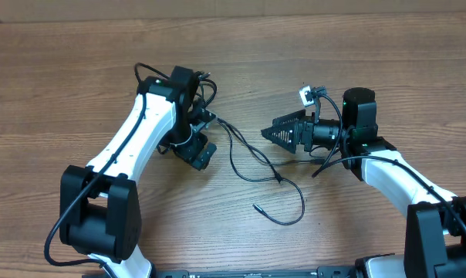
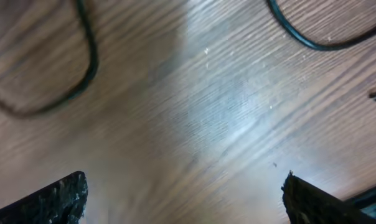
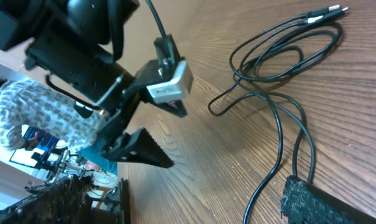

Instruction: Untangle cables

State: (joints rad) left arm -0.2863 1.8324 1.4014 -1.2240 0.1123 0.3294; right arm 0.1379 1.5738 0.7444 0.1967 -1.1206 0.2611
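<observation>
Thin black cables (image 1: 248,158) lie loosely looped on the wooden table between my two arms. One plug end (image 1: 256,207) lies toward the front. More loops sit tangled by my left arm's wrist (image 1: 206,86). My left gripper (image 1: 200,153) is open and empty, low over the table just left of the cables; its wrist view shows its fingers (image 2: 185,180) wide apart with cable loops (image 2: 88,62) ahead. My right gripper (image 1: 268,133) is open, its wrist view (image 3: 185,186) showing cable loops (image 3: 275,56) and two plugs (image 3: 328,11). A cable strand runs beside its right finger, not gripped.
The wooden table (image 1: 79,93) spreads around both arms. The thick black cables of the robot hang along each arm (image 1: 329,158). My left arm's gripper shows in the right wrist view (image 3: 138,149). A person stands beyond the table edge (image 3: 26,118).
</observation>
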